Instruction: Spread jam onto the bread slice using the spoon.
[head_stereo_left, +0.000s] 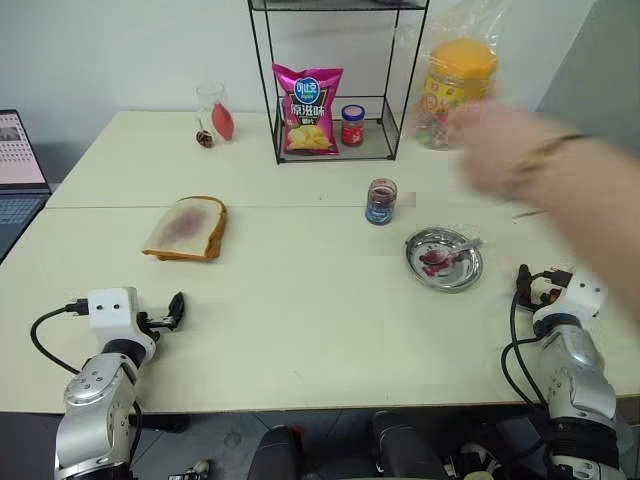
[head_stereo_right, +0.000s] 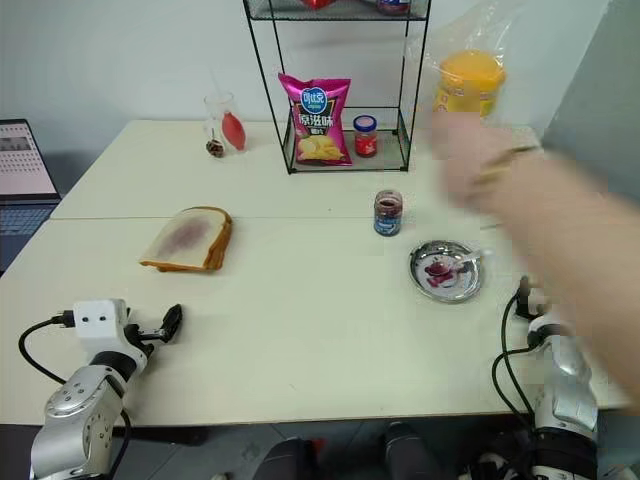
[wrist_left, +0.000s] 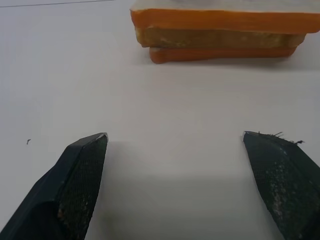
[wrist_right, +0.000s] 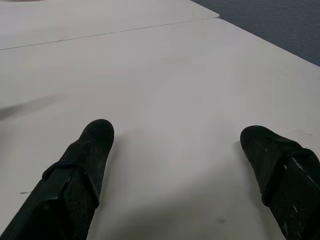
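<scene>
left gripper (wrist_left: 175, 142) fingers wide apart, empty, facing bread slice (head_stereo_left: 186, 228) | right gripper (wrist_right: 177, 135) fingers wide apart, empty | spoon (head_stereo_left: 462, 250) on plate (head_stereo_left: 470, 275), right of bread slice

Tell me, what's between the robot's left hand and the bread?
Nothing: just bare table between the open left hand and the bread slice, shown in its wrist view.

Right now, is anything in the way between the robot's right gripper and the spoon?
Yes. A person's arm reaches in over the table above and beside the small metal dish where the spoon lies. The tabletop between the open right gripper and the dish is bare.
</scene>
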